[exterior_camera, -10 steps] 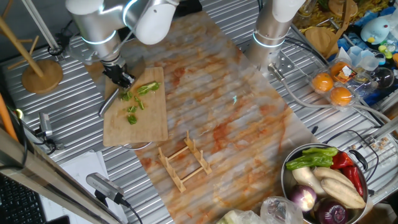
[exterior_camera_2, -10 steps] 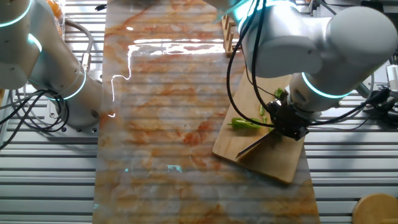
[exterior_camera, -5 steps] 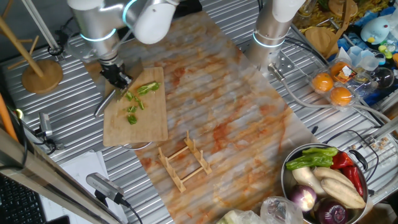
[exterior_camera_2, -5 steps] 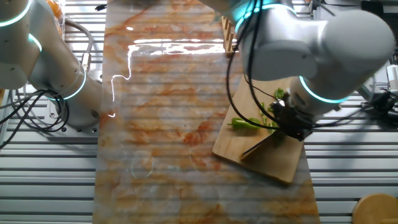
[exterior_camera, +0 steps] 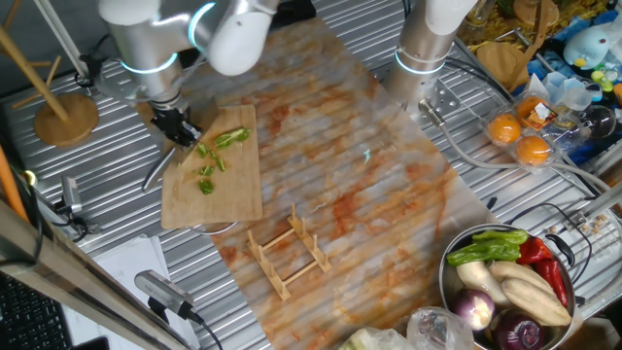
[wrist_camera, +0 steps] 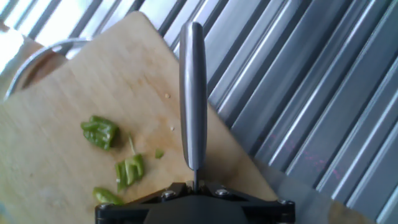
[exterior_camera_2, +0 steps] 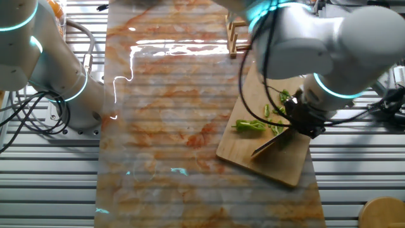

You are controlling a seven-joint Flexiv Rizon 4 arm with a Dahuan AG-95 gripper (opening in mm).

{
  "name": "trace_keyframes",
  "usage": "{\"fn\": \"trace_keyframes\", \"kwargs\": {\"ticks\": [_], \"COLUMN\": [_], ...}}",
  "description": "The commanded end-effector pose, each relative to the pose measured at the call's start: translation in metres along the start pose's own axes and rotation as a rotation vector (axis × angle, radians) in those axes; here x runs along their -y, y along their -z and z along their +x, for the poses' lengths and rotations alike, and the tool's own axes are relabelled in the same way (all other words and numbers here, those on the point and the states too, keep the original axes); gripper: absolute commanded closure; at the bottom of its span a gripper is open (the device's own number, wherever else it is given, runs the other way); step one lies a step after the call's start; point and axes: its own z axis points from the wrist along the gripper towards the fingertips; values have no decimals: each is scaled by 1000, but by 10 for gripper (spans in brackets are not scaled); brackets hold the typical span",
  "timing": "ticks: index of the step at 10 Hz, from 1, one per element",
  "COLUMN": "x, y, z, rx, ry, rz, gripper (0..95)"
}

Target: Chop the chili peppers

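Gripper (exterior_camera: 175, 126) clamped on knife (wrist_camera: 192, 99); chili peppers (exterior_camera: 230, 138) largest piece lies along cutting board (exterior_camera: 233, 190) short side, chunks beside.

Bright green chili peppers (exterior_camera: 216, 156) lie in chunks on a pale tan wooden cutting board (exterior_camera: 233, 194). The knife (wrist_camera: 192, 93) is plain silver-grey, the tool (exterior_camera: 178, 128) black. The worktop (exterior_camera: 389, 175) wears an orange-and-cream marbled sheet (ribbed grey metal around it).

Gripper (exterior_camera_2: 308, 121) clamps knife (exterior_camera_2: 271, 144), blade angled over cutting board (exterior_camera_2: 278, 166); chili peppers (exterior_camera_2: 252, 126) lie just beside blade.
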Motion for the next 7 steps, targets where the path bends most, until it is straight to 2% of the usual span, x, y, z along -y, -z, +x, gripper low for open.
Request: {"fn": "trace_keyframes", "kwargs": {"ticks": [1, 2, 4, 5, 6, 7], "x": [-1, -1, -4, -8, -16, -20], "y": [12, 18, 27, 34, 45, 49], "z": [-2, 2, 5, 6, 9, 11], "rx": [-9, -2, 1, -16, -48, -57], "ry": [26, 38, 53, 84, 113, 137], "rz": [3, -6, 3, -11, -34, -46], "gripper": [950, 950, 950, 950, 950, 950]}}
